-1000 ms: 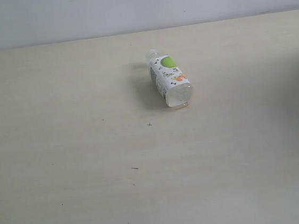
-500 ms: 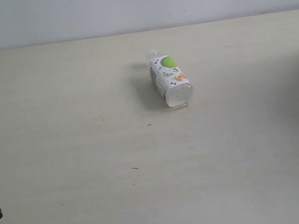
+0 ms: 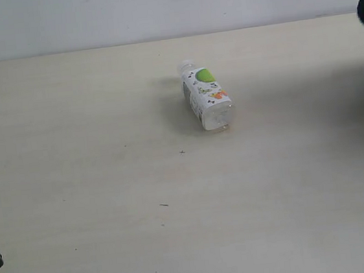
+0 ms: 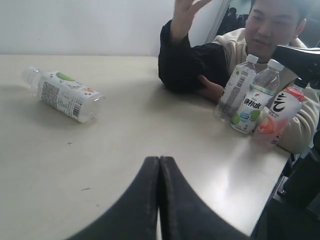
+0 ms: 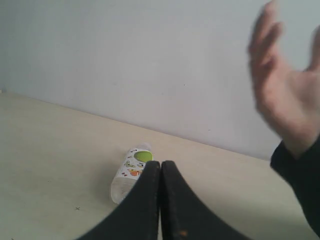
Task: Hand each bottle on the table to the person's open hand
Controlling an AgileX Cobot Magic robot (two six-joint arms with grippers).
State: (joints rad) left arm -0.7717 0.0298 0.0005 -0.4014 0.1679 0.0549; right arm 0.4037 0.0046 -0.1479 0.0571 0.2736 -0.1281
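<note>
The small white bottle with the green fruit (image 3: 205, 98) lies on its side near the middle of the table (image 3: 74, 161). Its white cap (image 3: 184, 65) points toward the far wall. Nothing is touching it. Three other bottles (image 4: 255, 97) stand close together at the table's edge, right next to the person. The person's open hand (image 4: 185, 15) is up in the air with its fingers spread, above a black sleeve (image 4: 180, 65). It looks ready to take something.

The left pincer (image 4: 159, 165) is squeezed tight shut and holds nothing. The right pincer (image 5: 161, 167) is shut and empty too. The lying bottle is just past the right pincer's tips, and the hand is off to one side.

So the job now looks like fetching that last bottle. The right pincer seems the better one, since the hand is on its side. It should open wide first, then come down over the middle of the bottle. Its two fingers should go across the round body, not along it. A lying bottle can roll away if it is bumped, so go slowly. Squeeze softly, because thin plastic squashes. Let go only when the hand has the bottle.
</note>
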